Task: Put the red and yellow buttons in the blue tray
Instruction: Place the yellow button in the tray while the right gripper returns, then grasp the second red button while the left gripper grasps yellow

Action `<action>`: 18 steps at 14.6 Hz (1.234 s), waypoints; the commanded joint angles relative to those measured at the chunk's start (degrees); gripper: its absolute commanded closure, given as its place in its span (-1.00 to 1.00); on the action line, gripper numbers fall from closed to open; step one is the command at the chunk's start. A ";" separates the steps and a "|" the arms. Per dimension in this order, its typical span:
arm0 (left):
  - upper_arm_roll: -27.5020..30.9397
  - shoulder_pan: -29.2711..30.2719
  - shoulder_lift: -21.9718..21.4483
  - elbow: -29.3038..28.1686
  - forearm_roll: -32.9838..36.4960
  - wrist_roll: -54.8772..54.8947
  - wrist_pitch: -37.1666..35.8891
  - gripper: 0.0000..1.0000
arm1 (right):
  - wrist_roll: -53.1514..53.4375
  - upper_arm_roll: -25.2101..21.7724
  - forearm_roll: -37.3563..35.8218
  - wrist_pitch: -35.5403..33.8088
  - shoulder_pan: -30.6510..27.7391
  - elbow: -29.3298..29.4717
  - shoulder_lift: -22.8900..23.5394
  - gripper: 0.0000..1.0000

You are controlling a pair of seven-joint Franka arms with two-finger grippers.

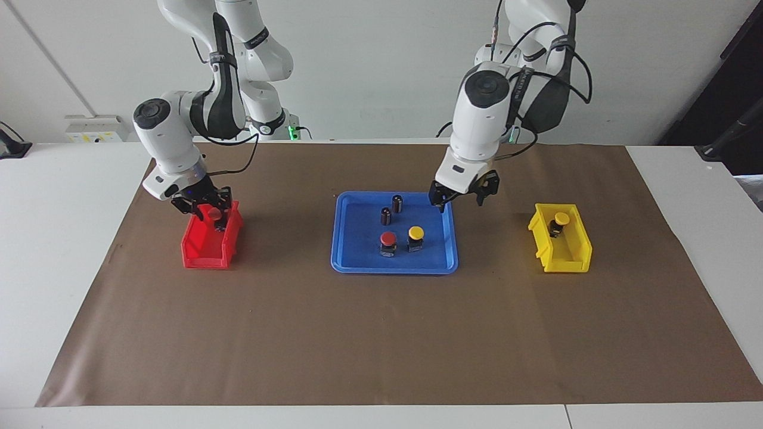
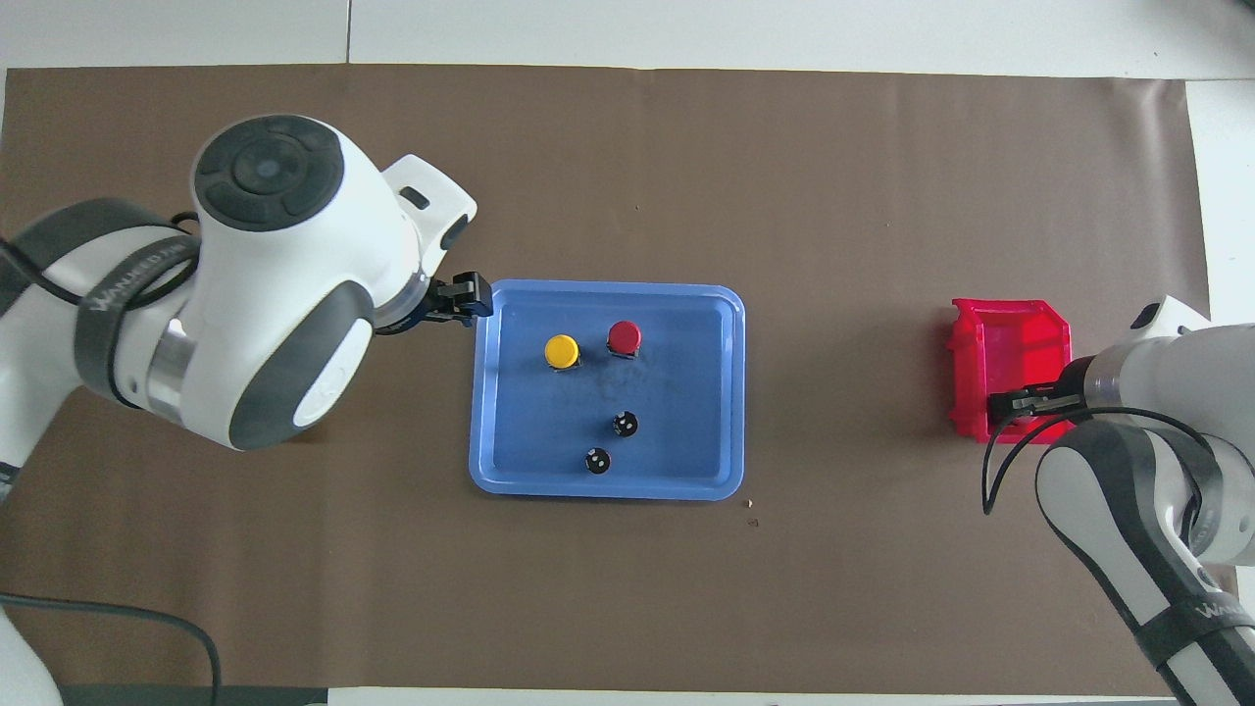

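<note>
- Right hand (image 1: pixel 205 208) partly open around a red button (image 1: pixel 212 213) over the red bin (image 1: pixel 205 250).
- Left hand (image 1: pixel 464 195), fingers spread, over the blue tray (image 1: pixel 357 262) corner.
- Yellow bin (image 1: pixel 563 250) holds a yellow button (image 1: pixel 560 219).

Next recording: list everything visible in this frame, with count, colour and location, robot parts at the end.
blue tray: 1, blue, mid-table on the brown mat.
red button in tray: 1, red cap, in the tray.
yellow button in tray: 1, yellow cap, beside the red one.
dark cylinders: 2, black, in the tray, nearer the robots than the buttons.
red bin: 1, red, right arm's end.
red button at bin: 1, red cap, at the right gripper's fingers over the red bin.
yellow bin: 1, yellow, left arm's end.
yellow button in bin: 1, inside the yellow bin.
brown mat: 1, covers the table.
left gripper: open, over the tray's corner.
right gripper: over the red bin.
</note>
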 commanded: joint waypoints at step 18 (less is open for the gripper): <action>-0.59 24.26 -9.29 -29.67 -2.95 27.10 22.38 -0.22 | 25.03 1.28 2.94 -19.55 20.48 34.37 11.62 0.45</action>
